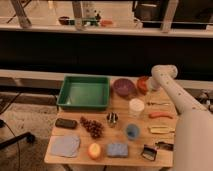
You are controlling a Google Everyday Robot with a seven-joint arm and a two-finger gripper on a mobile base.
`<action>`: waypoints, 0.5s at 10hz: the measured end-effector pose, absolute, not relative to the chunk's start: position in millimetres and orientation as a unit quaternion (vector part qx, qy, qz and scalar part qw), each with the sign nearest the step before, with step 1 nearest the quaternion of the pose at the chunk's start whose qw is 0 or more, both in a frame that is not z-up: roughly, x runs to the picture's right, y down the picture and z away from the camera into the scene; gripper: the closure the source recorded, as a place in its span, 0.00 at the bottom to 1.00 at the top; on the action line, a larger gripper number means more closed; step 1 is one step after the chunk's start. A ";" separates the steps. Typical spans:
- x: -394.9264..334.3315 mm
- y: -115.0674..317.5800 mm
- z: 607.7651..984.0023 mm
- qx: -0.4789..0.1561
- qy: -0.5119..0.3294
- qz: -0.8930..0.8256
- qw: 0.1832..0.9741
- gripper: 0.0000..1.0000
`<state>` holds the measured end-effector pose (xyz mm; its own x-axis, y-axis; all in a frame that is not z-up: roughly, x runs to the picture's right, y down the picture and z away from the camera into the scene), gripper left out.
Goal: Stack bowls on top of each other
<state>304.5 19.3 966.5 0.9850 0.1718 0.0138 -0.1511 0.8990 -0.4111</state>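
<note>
Wooden table (119,106), cluttered. Green tray (84,92) at back left. Purple bowl (123,87) just right of the tray, upright on the tabletop. Orange bowl (142,84) beside it to the right, at the back edge; the two sit side by side, not stacked. White arm bends over the table's right side, its gripper (149,87) down at the orange bowl's right rim, partly in front of it; it is wide open and holding nothing; whether it touches the bowl cannot be told. White container (136,106) in front of the bowls. Blue cup (132,131) nearer the front. Grapes (91,126) left of centre. Blue cloth (65,145) at front left corner, blue sponge (117,149) on front edge.
</note>
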 end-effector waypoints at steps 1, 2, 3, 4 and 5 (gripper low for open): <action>310.0 21.9 967.5 -0.213 -0.020 0.087 0.973 0.37; 314.6 22.7 968.9 -0.213 -0.017 0.091 0.973 0.49; 315.8 24.0 969.3 -0.215 -0.015 0.094 0.972 0.59; 315.9 23.1 969.5 -0.213 -0.014 0.096 0.972 0.67; 314.0 19.8 967.6 -0.209 -0.016 0.097 0.973 0.79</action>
